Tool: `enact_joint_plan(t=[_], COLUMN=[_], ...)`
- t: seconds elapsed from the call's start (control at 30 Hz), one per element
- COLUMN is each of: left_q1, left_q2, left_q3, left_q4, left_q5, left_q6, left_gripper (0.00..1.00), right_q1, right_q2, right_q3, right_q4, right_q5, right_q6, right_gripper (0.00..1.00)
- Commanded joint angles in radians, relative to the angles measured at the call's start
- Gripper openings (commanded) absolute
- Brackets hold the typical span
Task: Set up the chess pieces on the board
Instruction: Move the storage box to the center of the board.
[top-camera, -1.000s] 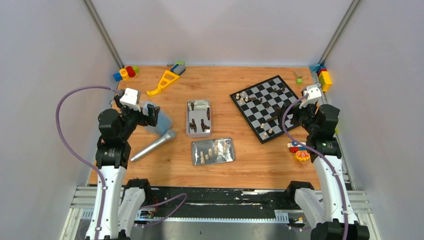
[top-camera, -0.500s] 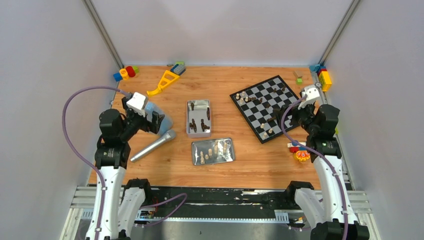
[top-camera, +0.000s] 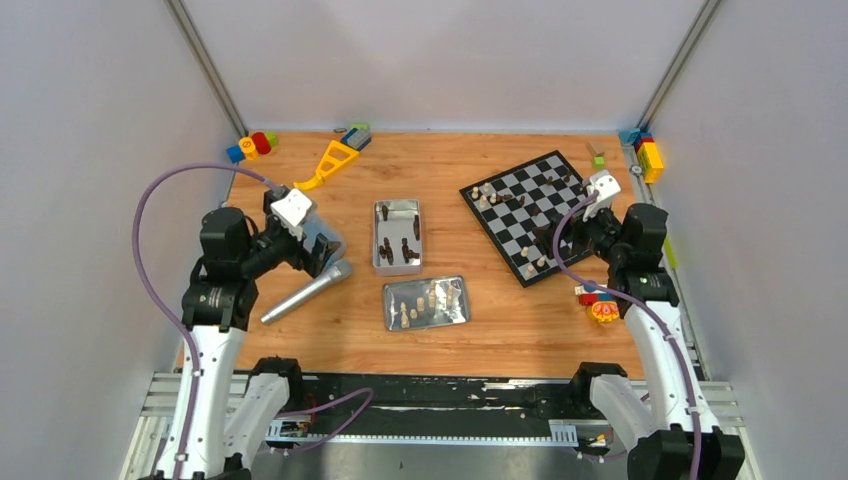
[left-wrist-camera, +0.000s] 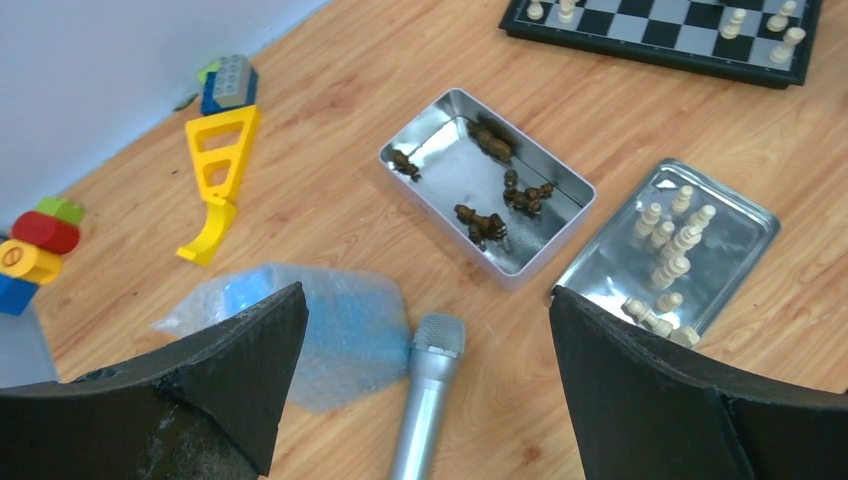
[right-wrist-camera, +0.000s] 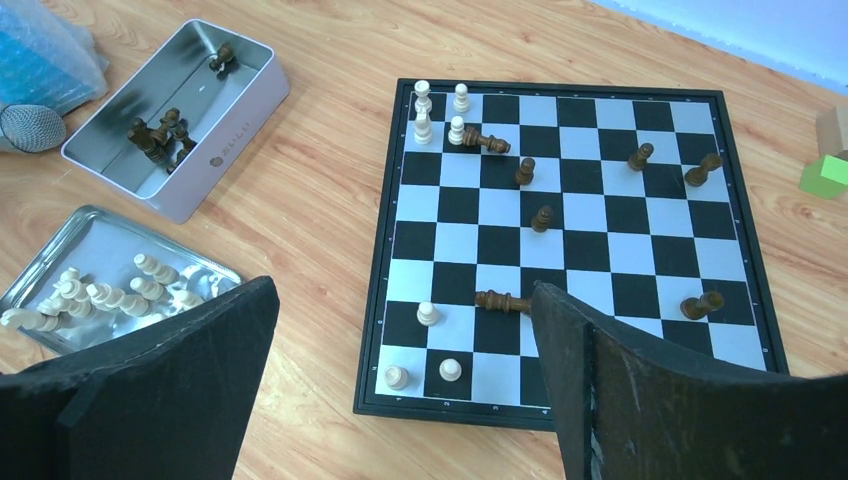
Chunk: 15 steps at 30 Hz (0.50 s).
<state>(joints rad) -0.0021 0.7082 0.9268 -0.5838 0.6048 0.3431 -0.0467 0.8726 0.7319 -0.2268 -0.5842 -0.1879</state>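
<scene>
The board lies tilted at the right and shows in the right wrist view. Cream pieces stand in its two left corners. Dark pieces are scattered over it, some lying flat. More dark pieces lie in a deep tin. More cream pieces lie in a shallow tray. My left gripper is open and empty above a microphone head. My right gripper is open and empty above the board.
A silver microphone lies beside a blue bubble-wrap bag. A yellow toy lies at the back left. Toy blocks sit in the back corners. A colourful toy lies by the right arm.
My left gripper has moved right, over the bubble wrap towards the microphone and the tins. My right gripper has shifted left over the board's edge. Both stay open.
</scene>
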Motion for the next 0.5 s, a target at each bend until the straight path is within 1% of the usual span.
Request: enact_joint_plan(t=[0.0, 0.13, 0.27, 0.4, 0.47], left_q1=[-0.093, -0.186, -0.207, -0.215, -0.23], left_q2=[0.077, 0.192, 0.34, 0.495, 0.567], left_q3=[0.06, 0.123, 0.192, 0.257, 0.274], left_q4=[0.035, 0.079, 0.124, 0.15, 0.164], left_q5=[-0.052, -0.164, -0.207, -0.221, -0.223], left_q6=[-0.006, -0.031, -0.109, -0.163, -0.162], left_gripper=[0.98, 0.99, 0.99, 0.95, 0.93], right_q1=[0.006, 0.006, 0.005, 0.005, 0.006], right_q2=[-0.033, -0.025, -0.016, -0.007, -0.005], right_q3=[-0.009, -0.012, -0.018, -0.022, -0.023], right_q4=[0.035, 0.034, 0.034, 0.034, 0.034], right_q5=[0.005, 0.012, 0.024, 0.03, 0.034], right_q6=[-0.022, -0.032, -0.043, -0.051, -0.058], right_gripper=[1.0, 1.0, 1.0, 1.0, 1.0])
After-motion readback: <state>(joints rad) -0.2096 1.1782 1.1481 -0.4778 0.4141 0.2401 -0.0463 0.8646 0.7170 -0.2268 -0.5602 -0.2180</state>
